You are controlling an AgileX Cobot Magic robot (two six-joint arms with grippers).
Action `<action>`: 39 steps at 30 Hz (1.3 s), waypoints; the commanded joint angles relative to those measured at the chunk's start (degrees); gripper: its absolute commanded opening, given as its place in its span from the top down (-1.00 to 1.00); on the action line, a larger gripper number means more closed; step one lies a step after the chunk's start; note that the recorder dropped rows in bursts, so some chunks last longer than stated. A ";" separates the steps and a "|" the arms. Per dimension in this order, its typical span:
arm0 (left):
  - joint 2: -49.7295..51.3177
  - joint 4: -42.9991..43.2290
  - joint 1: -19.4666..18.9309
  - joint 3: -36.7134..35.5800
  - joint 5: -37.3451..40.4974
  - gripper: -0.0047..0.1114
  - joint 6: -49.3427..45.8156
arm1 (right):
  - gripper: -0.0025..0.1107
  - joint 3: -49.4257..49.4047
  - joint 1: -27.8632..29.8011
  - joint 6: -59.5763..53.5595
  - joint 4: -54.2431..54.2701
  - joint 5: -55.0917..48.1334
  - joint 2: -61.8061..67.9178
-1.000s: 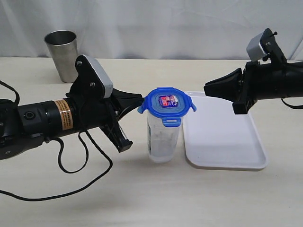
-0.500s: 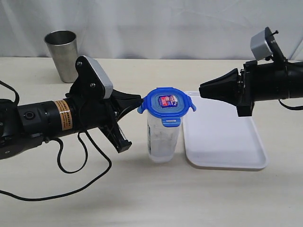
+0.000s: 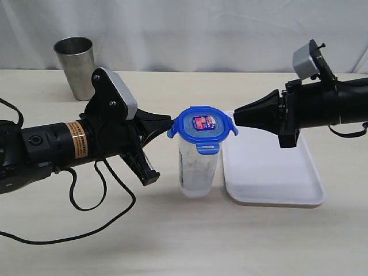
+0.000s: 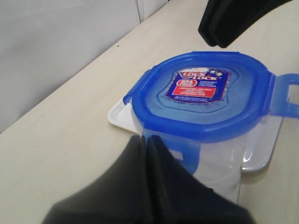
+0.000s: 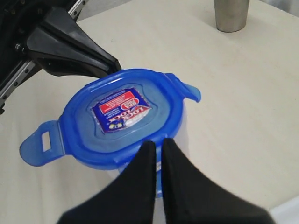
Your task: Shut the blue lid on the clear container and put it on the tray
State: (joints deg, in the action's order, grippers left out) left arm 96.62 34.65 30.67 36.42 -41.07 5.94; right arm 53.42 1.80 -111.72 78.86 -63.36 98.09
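The clear container (image 3: 198, 169) stands upright on the table just left of the tray (image 3: 270, 172), with the blue lid (image 3: 202, 125) resting on its mouth. The lid's front flap (image 3: 207, 148) and far flap (image 5: 189, 91) stick out unlatched. My left gripper (image 3: 168, 119) is shut, and its tip meets the lid's left edge (image 4: 145, 140) over a flap that hangs down. My right gripper (image 3: 237, 119) is also shut, its tip (image 5: 155, 145) at the lid's right edge. Neither holds anything. The lid (image 4: 205, 93) shows its red-and-blue sticker (image 5: 120, 112).
A steel cup (image 3: 76, 66) stands at the back left, behind the left arm. A black cable (image 3: 86, 201) from the left arm loops over the table in front. The tray holds nothing.
My right gripper has moved left over the tray until its tip reaches the lid's right edge. The left gripper, lid and container have not moved.
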 commanded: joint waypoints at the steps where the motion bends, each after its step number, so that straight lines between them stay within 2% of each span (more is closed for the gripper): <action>1: 0.01 0.01 -0.05 0.40 0.17 0.92 0.57 | 0.88 -0.24 -2.35 -0.96 -0.07 2.07 0.09; 39: 0.01 1.32 -0.05 0.40 1.39 0.92 3.31 | 0.88 -0.24 -2.66 -4.58 1.61 5.02 0.09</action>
State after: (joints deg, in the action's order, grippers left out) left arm 96.62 35.28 30.67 36.42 -38.85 8.65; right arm 53.42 -0.64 -115.25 79.61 -58.19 98.17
